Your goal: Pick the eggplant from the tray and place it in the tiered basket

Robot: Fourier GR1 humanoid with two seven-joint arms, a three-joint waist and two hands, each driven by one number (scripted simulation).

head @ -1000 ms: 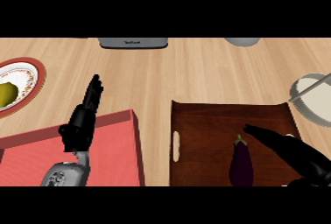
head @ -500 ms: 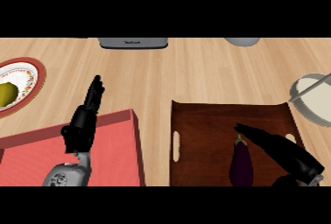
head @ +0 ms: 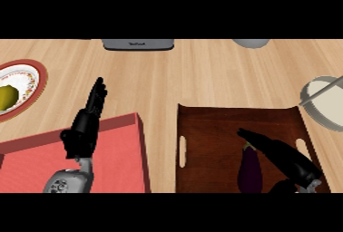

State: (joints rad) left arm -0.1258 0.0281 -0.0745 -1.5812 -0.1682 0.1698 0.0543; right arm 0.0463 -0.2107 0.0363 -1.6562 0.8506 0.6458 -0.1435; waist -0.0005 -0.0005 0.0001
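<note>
1. Step in hand: the reach and grasp. Nothing is lifted yet.
2. The dark tray (head: 208,131) sits right of centre on the bench (head: 201,77). The eggplant (head: 249,173) lies lengthwise in the tray's right half, stem end pointing away from the robot.
3. The right hand (head: 282,155) is over the tray, just right of the eggplant. Its fingers are straight, reach past the stem and are not curled round anything. I can't tell whether it touches the eggplant.
4. The tiered basket (head: 330,113) is the red one at lower left, just left of the tray and partly cut off.
5. Next move, as I judge it: shift slightly left, close round the eggplant's body, lift clear of the tray wall, then swing left to the basket.
6. In the way: the tray's left wall and the basket's rim. Otherwise the path is short.
7. Other things, left to right:
   - A plate (head: 32,74) holding a yellow-green fruit (head: 7,95), far left.
   - The left hand (head: 84,131), resting with fingers straight over the red basket (head: 120,158), holding nothing.
   - A grey appliance (head: 137,44) at top centre.
   - A grey bowl (head: 251,43) at top right.
8. All of these but the left hand are well off the route.
</note>
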